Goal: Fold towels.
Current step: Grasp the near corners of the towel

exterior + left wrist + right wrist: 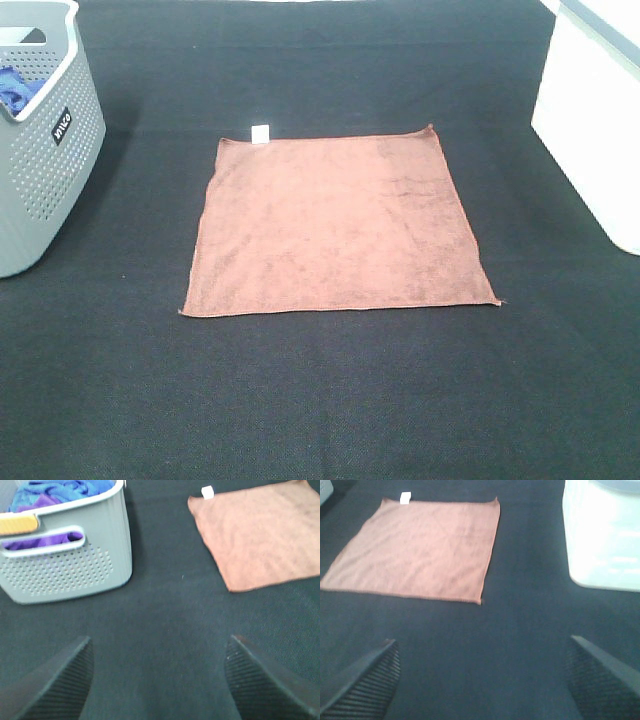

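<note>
Black cloth is covering the counter (320,420). One brown towel (335,225) is lying flat and unfolded at the counter's middle, its white tag (260,133) pointing toward the far edge. The left hand (160,639) and the right hand (482,639) are hovering over bare counter toward the near corners, fingers spread wide, gripping nothing, both well apart from the towel.

The high camera looks steeply down on the bench (320,400): towel (338,225) dead centre, basket (40,150) at the left edge, white bin (595,130) at the right. The left wrist view sits low, looking out past the left fingers (55,685) at the basket and part of the towel. The right wrist view, just as low, looks past the right fingers (365,685) at the whole towel and the bin. All three share the towel.
</note>
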`<state>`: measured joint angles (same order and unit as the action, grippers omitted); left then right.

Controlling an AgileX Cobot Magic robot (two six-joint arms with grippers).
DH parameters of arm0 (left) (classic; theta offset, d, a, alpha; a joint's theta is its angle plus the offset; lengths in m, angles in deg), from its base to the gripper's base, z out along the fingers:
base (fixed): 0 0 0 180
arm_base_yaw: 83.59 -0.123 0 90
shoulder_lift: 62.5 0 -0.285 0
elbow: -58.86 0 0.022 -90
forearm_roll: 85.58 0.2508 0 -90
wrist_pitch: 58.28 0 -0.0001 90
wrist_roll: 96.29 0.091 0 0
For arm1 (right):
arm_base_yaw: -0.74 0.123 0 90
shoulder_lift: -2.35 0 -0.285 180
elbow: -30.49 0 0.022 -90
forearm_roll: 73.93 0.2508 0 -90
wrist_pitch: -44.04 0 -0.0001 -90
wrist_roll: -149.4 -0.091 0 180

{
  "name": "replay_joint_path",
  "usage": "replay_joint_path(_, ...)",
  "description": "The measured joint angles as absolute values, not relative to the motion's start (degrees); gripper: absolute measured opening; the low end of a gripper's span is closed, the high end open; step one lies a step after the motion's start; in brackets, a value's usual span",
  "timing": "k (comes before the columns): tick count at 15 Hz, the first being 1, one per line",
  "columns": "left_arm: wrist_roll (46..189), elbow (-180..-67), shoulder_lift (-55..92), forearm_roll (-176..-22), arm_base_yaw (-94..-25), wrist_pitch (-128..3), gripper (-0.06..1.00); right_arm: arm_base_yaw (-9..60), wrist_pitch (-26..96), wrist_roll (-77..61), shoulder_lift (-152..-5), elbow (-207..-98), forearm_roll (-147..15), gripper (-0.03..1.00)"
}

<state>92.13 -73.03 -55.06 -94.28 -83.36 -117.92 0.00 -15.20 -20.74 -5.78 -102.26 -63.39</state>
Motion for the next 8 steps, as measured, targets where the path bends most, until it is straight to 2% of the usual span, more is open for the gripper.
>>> replay_joint_path(4, 92.13, -73.26, -49.44, -102.42, -83.36, -103.37, 0.70, 0.00, -4.32, -22.98, -14.77, -104.15, -62.81, 0.83)
replay_joint_path(6, 92.13, -73.09, -40.73, -110.84, -83.36, -95.58, 0.70, 0.00, 3.53, -25.32, -24.57, -104.27, -62.59, 0.80)
replay_joint_path(8, 92.48, -73.09, -32.25, -118.41, -83.36, -93.05, 0.70, 0.00, 7.03, -25.38, -33.57, -105.24, -61.84, 0.79)
